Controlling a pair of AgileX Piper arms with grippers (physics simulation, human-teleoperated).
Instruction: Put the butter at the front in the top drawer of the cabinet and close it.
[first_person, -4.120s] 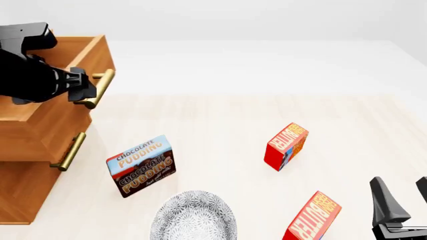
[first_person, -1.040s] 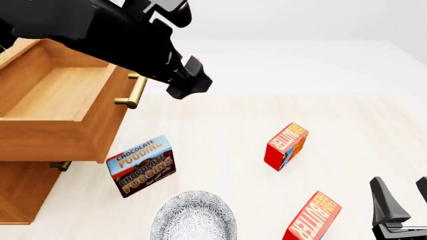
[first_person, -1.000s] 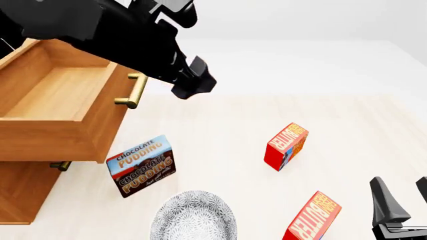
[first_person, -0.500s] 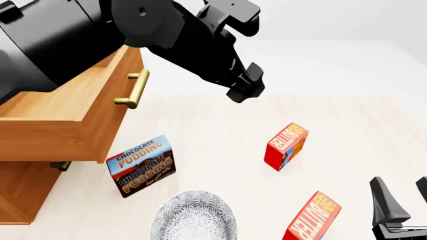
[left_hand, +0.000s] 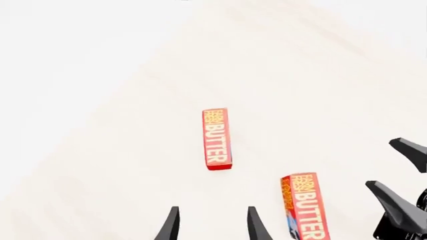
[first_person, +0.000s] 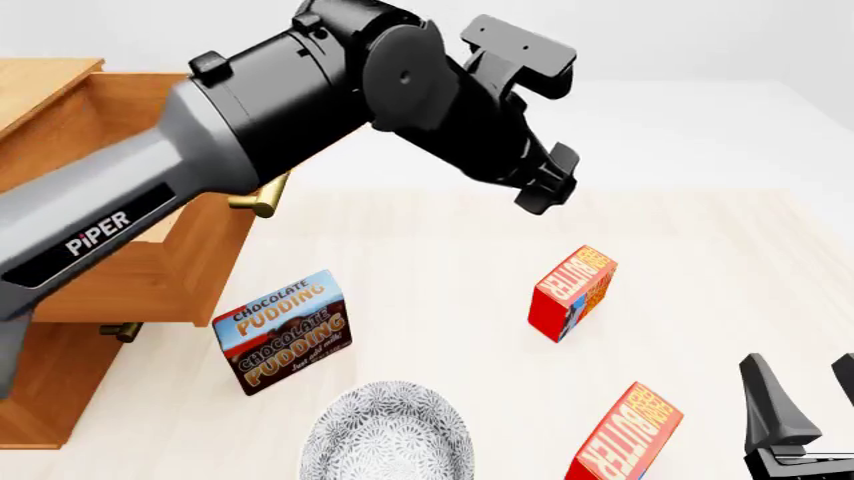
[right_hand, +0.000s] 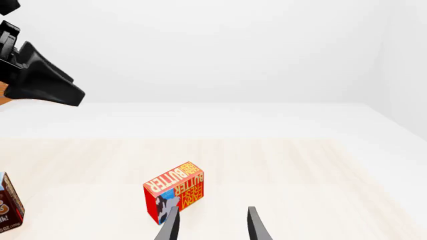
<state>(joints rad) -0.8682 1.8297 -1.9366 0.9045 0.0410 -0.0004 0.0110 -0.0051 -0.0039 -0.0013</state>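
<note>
Moved since half a second ago: left arm swung further right over the counter (first_person: 441, 300); left gripper (first_person: 545, 185) now sits further right, above the rear carton; cartons, box and drawer unchanged. Left gripper: fingers (left_hand: 171, 226) parted, grasping nothing. Right gripper (first_person: 801, 400): parked at 4 o'clock of the front view, fingers (right_hand: 170, 225) spread, empty. Butter (first_person: 625, 434), front carton: red, lettered BUTTER, standing on the counter at 5 o'clock, just beside the right gripper. Second butter carton (first_person: 573, 291): upright near centre, well apart from the first, at 12 o'clock of it. Chocolate pudding box (first_person: 282, 331): upright, at 9 o'clock of the second carton. Patterned grey bowl (first_person: 388, 432): at 6 o'clock, partly cropped. Top drawer (first_person: 160, 240): pulled out, brass handle (first_person: 267, 197) partly behind the arm. Cabinet (first_person: 47, 380): at 9 o'clock.
</note>
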